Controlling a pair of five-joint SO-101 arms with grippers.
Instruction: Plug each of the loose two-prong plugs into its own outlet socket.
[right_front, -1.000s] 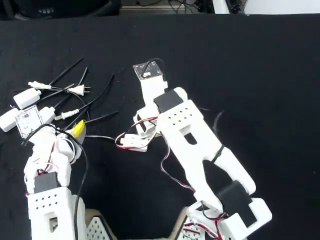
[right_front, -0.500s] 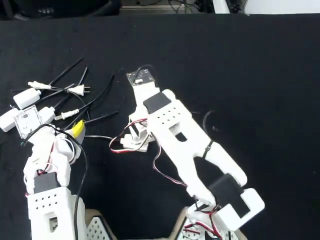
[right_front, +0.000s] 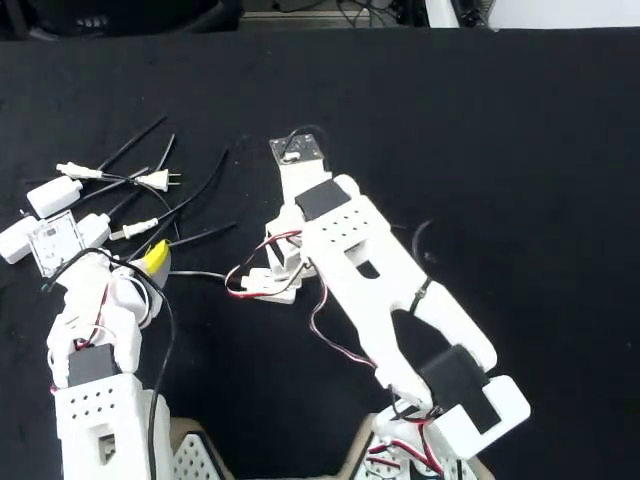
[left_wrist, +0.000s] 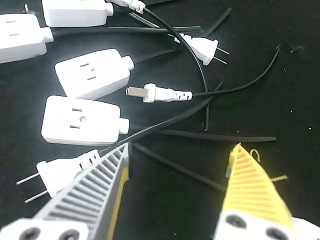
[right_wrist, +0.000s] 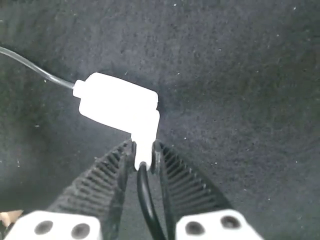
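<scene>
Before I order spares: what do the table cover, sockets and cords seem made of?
Table cover: likely matte black felt; fuzzy, speckled nap. Sockets: smooth white moulded plastic, probably; rounded edges, faint sheen. Cords: black, perhaps rubber or PVC; smooth, bending freely.

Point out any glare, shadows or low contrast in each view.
High view: the white sockets blow out, and the black cables nearly vanish into the black table. Left wrist view: even light, socket slots readable, a thin sheen on the cables. Right wrist view: the plug in the right end effector and the mated socket glare white; no hard shadow.
</scene>
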